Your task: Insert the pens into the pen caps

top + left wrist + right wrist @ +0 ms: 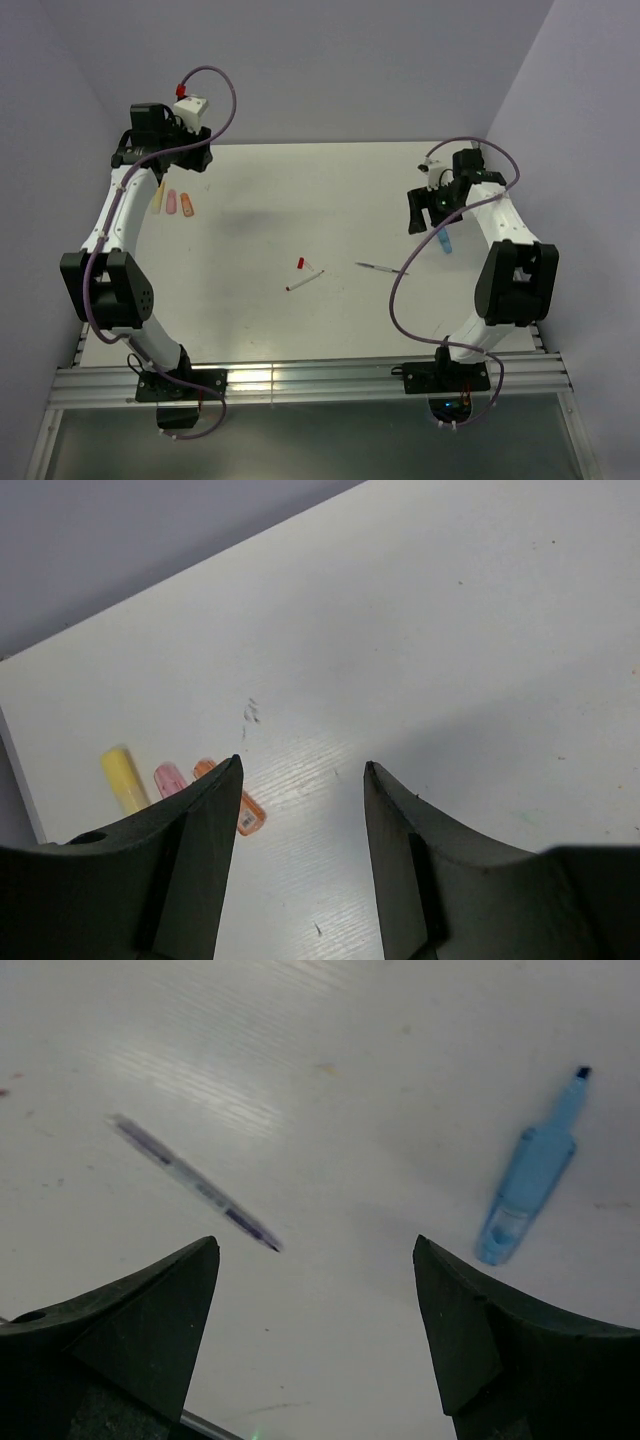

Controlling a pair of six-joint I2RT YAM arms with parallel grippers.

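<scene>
I count four short fat pens: one yellow pen [160,197], one pink pen [172,202], one orange pen [187,206] and one blue pen [530,1175]. I count two thin pens: one white pen [304,281] and one grey pen [380,267]. There is one little red cap [300,263]. There are two robot arms, a left arm [120,210] and a right arm [500,225].

I've got the cap [300,263] mid-table [300,180]: stick pen [305,281] just nearer me, slim pen [381,268] to its right, lone stubby pen [445,240] farther right, three stubby pens [172,201] far left and behind it.
</scene>
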